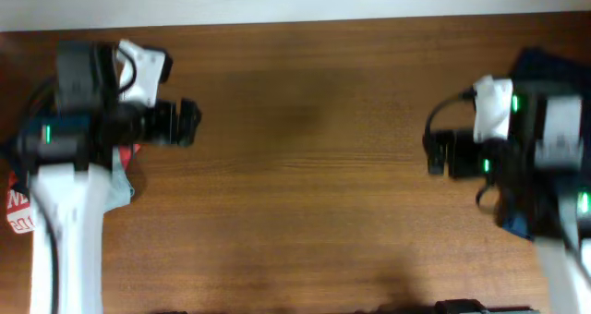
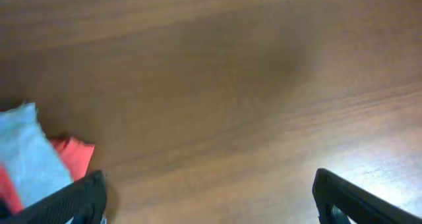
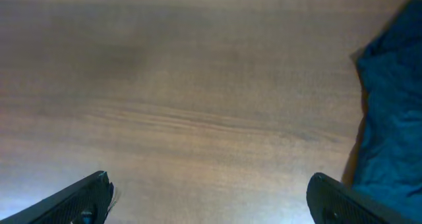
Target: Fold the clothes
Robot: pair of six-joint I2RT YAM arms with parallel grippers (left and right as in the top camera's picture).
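Seen from above, both my arms show at once. My left gripper (image 1: 189, 122) reaches over the left of the table (image 1: 305, 203) and my right gripper (image 1: 432, 153) over the right. They are well apart, with bare wood between them. That view shows the clothes only as scraps poking out from under my arms. A grey cloth (image 1: 121, 181) and a piece with red letters (image 1: 17, 211) lie by the left edge, and a dark blue cloth (image 1: 538, 63) lies at the far right. From up there I cannot judge my jaws well.

My wrist cameras settle it. The left one shows my left jaws spread wide, one tip in each bottom corner, with only wood between them. The grey cloth sits at the lower left of that view with a red cloth (image 2: 78, 155) tucked against it. Both are just outside the jaws, on their left side; the cloth does not touch the finger.

The right wrist camera shows my right jaws just as wide and just as empty. The dark blue cloth fills the right edge of that view, beyond the gap and to the right of the jaws.
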